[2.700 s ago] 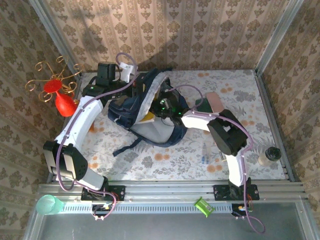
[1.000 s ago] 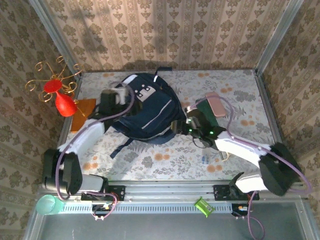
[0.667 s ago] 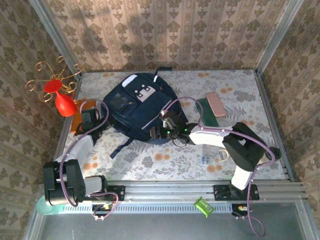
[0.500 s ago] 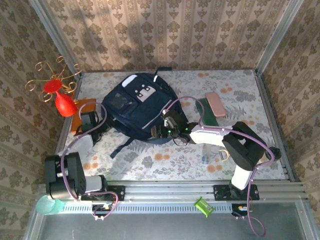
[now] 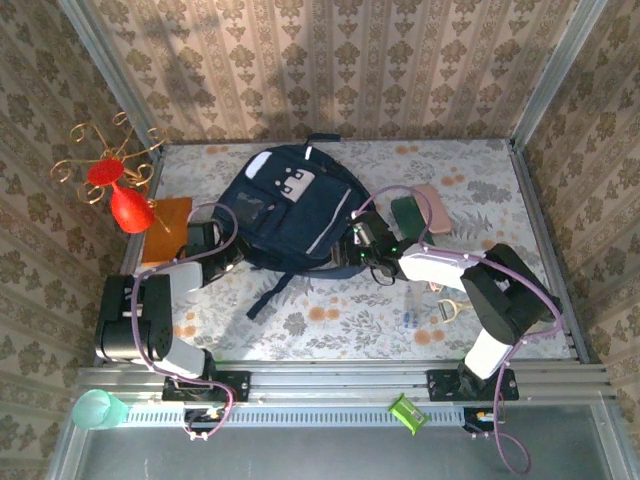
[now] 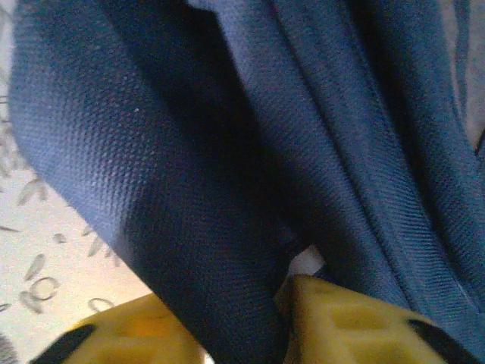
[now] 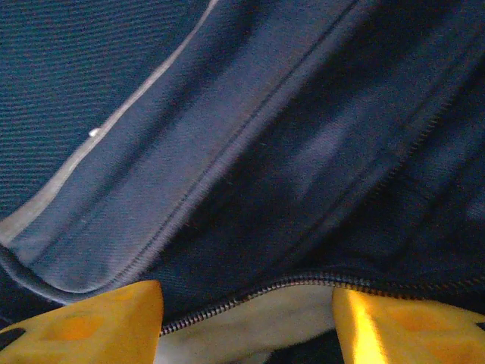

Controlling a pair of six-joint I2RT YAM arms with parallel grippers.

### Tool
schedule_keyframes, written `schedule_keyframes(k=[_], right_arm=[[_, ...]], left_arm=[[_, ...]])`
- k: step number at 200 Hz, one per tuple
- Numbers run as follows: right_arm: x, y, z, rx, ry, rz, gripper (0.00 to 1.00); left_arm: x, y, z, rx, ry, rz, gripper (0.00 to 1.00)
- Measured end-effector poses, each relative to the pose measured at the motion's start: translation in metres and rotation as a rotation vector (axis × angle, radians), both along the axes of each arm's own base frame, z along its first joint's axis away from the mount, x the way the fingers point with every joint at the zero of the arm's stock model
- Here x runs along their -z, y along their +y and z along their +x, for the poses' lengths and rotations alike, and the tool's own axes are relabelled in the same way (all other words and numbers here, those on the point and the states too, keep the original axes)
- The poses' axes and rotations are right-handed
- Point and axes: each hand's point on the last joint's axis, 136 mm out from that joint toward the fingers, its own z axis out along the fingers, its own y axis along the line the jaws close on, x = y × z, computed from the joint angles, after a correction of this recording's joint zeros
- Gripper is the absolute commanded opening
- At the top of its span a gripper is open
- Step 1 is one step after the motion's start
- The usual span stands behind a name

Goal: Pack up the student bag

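1. Two grippers of mine are at the bag (image 5: 290,210). It lies flat in the middle of the table (image 5: 340,320), front side up.
2. My left gripper (image 5: 224,256) is at the bag's lower left edge. Its yellow fingers (image 6: 121,337) are closing on a fold of the blue cloth.
3. My right gripper (image 5: 352,252) is at the bag's lower right edge. Its fingers (image 7: 83,315) stand wide apart and hold nothing. The zip (image 7: 250,290) and some grey lining (image 7: 250,322) lie between them.
4. A loose strap (image 5: 268,292) trails over the table toward me, between my two arms.
5. An orange flat thing (image 5: 172,213) lies just beside my left arm. A red vase (image 5: 128,208) and a gold wire stand (image 5: 110,150) are past it, at the left wall.
6. A green book (image 5: 405,212) with a pink case (image 5: 437,205) beside it lies close behind my right gripper.
7. A teal cup (image 5: 95,408) and a small green thing (image 5: 405,412) sit down by my bases, well apart from the bag.
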Motion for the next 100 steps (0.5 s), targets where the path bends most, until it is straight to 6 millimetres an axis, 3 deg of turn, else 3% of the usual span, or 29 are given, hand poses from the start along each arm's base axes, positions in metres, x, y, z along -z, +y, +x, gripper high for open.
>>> schedule_keyframes(k=[32,52,79,100], right_arm=[[-0.011,-0.016,-0.006,-0.007,-0.016,-0.075,0.64],[-0.033,-0.014,-0.015,-0.022,-0.054,-0.083,0.65],[-0.062,0.029,-0.045,-0.111,-0.109,-0.020,0.68],[-0.064,0.074,-0.074,-0.178,-0.096,0.054,0.71]], left_arm=[[-0.002,-0.012,-0.001,0.026,-0.036,-0.031,0.08],[-0.003,-0.022,-0.008,0.039,-0.054,-0.048,0.00],[-0.010,-0.041,-0.023,0.068,-0.076,-0.077,0.00],[-0.017,-0.046,-0.031,0.070,-0.090,-0.097,0.00]])
